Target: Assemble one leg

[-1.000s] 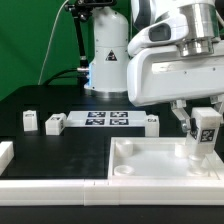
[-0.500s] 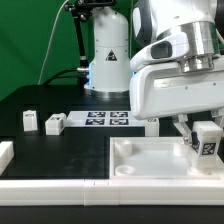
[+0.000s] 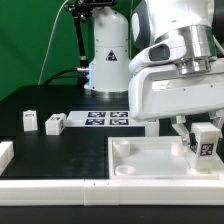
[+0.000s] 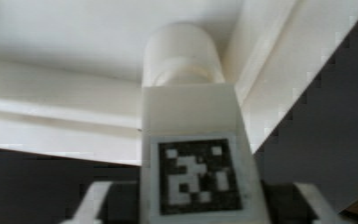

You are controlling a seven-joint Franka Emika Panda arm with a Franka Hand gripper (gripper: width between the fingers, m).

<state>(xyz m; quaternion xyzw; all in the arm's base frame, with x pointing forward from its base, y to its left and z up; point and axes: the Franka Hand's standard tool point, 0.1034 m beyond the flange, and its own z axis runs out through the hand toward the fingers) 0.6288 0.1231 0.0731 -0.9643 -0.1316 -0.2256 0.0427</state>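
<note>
Fingers pinching the leg, held upright. Its rounded lower end is at a round socket in the white tray, near the rim at the exterior view's right; whether it touches cannot be told. Risk: a slight tilt or offset would jam the end against the rim and twist the leg in the grip. A spare block lies on the table, well apart.

The arm bends low at the exterior view's right; gripper points down, clamping the leg.
</note>
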